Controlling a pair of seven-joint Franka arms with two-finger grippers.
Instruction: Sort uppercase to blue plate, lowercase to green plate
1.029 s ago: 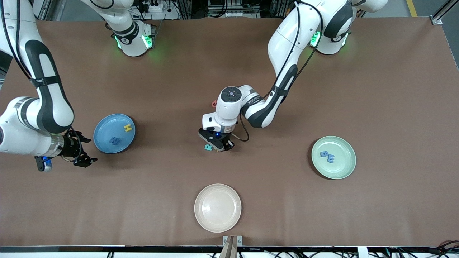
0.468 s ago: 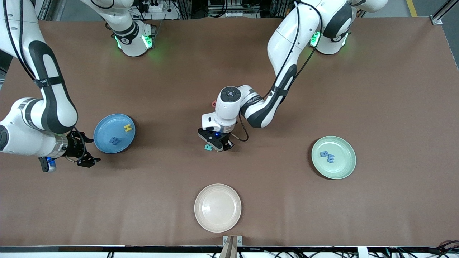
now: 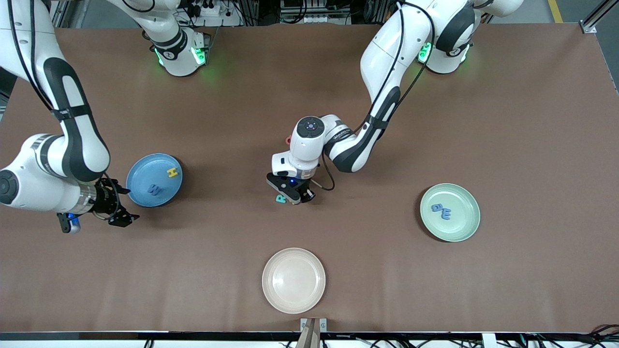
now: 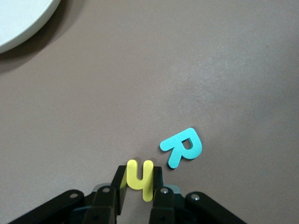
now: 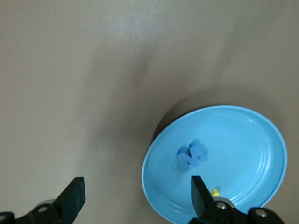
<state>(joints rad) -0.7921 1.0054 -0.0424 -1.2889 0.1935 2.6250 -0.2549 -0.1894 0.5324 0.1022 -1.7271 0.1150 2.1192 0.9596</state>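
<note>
My left gripper (image 3: 294, 198) (image 4: 140, 175) is down at the table's middle, shut on a small yellow lowercase h (image 4: 140, 179). A teal uppercase R (image 4: 183, 147) (image 3: 280, 198) lies flat right beside it. The blue plate (image 3: 142, 169) (image 5: 243, 140) holds a yellow H (image 3: 172, 172) and a blue W (image 3: 154, 189) (image 5: 191, 156). On the green plate (image 3: 462, 222) lie a blue a (image 3: 436, 208) and a blue m (image 3: 445, 213). My right gripper (image 3: 123, 212) (image 5: 135, 193) hangs open over bare table beside the blue plate's rim, holding nothing.
A cream plate (image 3: 293, 280) (image 4: 18, 18) with nothing on it stands near the table's front edge. A small red letter (image 3: 288, 139) peeks out beside the left arm's wrist, mostly hidden. The left arm's elbow reaches over the table's middle.
The left gripper's fingers have closed the last bit onto the yellow h. The right arm has drifted a little toward the table's middle, staying beside the blue plate.
</note>
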